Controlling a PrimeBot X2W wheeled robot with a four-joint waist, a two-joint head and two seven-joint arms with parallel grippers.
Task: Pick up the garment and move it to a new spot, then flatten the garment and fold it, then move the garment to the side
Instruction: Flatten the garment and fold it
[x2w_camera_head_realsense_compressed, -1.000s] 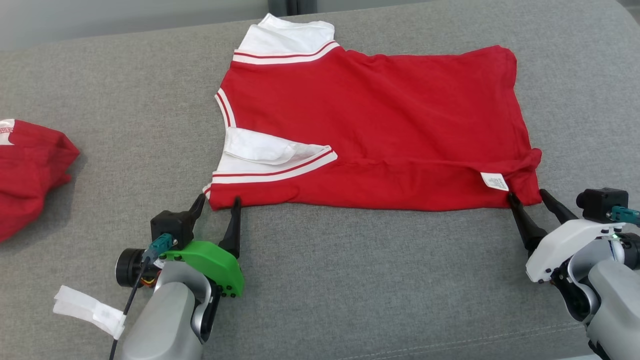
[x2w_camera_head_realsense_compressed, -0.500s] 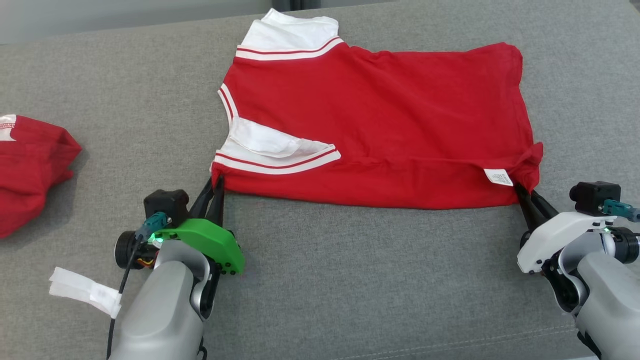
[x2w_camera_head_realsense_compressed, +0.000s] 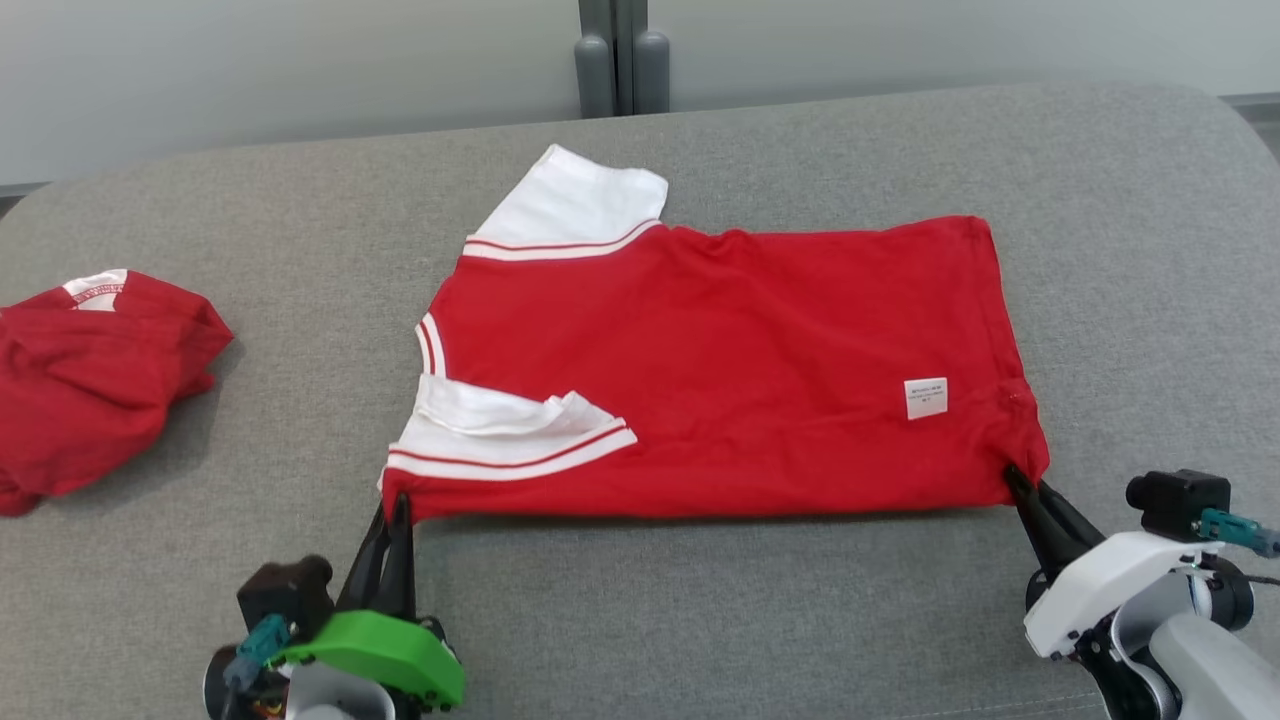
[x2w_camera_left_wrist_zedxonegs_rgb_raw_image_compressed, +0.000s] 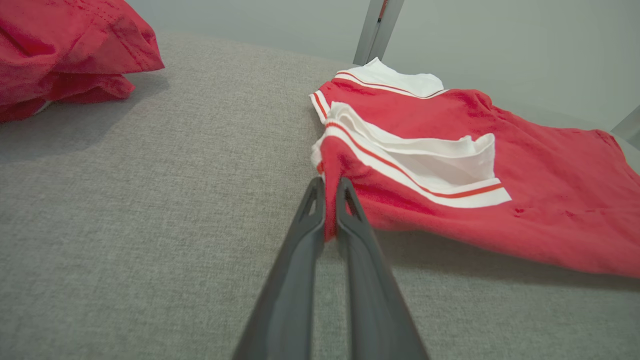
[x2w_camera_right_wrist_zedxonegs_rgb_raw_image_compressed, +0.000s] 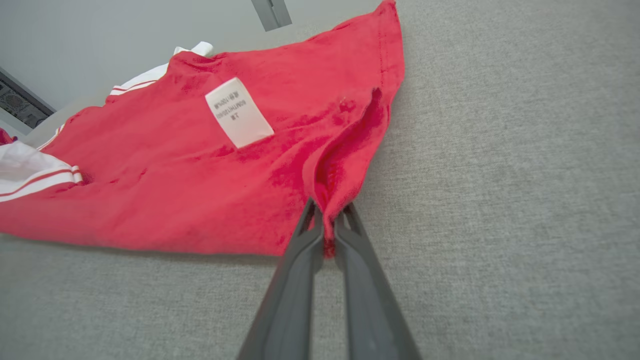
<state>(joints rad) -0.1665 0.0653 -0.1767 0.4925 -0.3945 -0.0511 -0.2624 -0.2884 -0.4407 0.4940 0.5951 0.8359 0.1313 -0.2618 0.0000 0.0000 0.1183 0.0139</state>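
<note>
Red: one spread garment (x2w_camera_head_realsense_compressed: 720, 370) in left pincer (x2w_camera_head_realsense_compressed: 400, 500), right pincer (x2w_camera_head_realsense_compressed: 1012, 475); one crumpled garment (x2w_camera_head_realsense_compressed: 100, 390).

Bright even light, probably overhead; soft shadow under garment (x2w_camera_head_realsense_compressed: 720, 370); wrist views blur near lens.

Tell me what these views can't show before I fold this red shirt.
Print on the small white care label: too small to read in head or right wrist view.
Crumpled red cloth pile: cut by head view's left edge.
Underside of the flat red-and-white shirt: hidden by its top layer.
</note>
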